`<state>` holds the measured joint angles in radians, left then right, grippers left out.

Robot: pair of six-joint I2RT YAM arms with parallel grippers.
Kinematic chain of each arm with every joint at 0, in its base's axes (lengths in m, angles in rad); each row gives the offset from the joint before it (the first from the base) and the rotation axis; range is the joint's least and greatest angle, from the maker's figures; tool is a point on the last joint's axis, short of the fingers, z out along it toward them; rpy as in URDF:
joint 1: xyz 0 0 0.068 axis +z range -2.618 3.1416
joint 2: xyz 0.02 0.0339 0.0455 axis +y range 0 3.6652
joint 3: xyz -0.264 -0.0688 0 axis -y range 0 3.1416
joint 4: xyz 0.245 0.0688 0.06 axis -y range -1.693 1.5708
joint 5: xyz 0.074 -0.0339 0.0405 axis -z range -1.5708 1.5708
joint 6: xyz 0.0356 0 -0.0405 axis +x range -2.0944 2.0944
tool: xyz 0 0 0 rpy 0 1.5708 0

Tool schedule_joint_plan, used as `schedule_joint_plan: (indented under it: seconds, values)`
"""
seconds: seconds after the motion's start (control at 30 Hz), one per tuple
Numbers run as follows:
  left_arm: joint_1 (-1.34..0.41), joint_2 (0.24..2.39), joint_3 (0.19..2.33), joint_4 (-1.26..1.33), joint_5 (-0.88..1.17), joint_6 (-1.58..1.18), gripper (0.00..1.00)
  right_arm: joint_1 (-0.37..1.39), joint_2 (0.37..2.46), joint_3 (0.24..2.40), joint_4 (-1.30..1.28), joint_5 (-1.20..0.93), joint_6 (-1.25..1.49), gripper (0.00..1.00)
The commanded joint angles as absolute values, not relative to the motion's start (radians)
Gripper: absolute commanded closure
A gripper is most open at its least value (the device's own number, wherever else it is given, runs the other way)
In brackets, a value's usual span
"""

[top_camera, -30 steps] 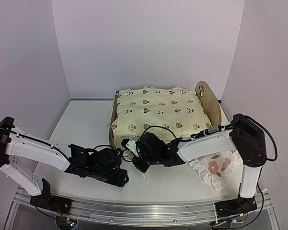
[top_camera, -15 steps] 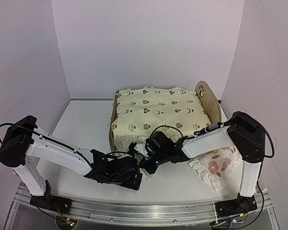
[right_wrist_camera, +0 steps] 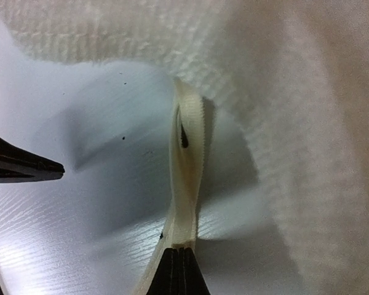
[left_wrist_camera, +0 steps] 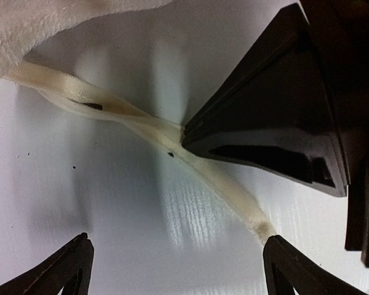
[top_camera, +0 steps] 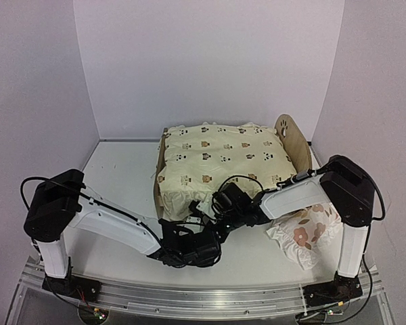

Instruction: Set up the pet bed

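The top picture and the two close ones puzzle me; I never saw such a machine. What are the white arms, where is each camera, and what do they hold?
They are two robot arms bolted at the near edge of the table, each ending in a two-finger gripper. The wide picture comes from a camera above and behind them; each close one from a camera on a wrist. On the table stands a wooden pet bed with a cream cushion on it; a flowered pillow lies beside it. The right gripper is shut on the cushion's tie string. The left gripper is open near the string's loose end, holding nothing.
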<state>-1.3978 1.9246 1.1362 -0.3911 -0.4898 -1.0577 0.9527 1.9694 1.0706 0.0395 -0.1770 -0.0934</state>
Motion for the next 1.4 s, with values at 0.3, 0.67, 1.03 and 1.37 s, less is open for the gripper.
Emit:
schedule_joint_plan:
  seconds: [0.3,0.67,1.03,1.37]
  values:
    - [-1.503,2.063,1.369,-0.284,-0.498,-0.944,0.04,0.958,1.964,1.101,0.097,-0.244,-0.029,1.00]
    - [-1.563,2.084,1.390,-0.221,-0.514,-0.937,0.04,0.953,1.966,1.110,0.100,-0.255,0.006,1.00]
    - [-1.592,2.068,1.378,-0.239,-0.613,-0.970,0.04,0.953,1.905,1.133,0.086,-0.214,0.094,1.00]
    - [-1.609,2.085,1.453,-0.536,-0.748,-1.142,0.09,0.953,1.925,1.153,0.067,-0.178,0.130,1.00]
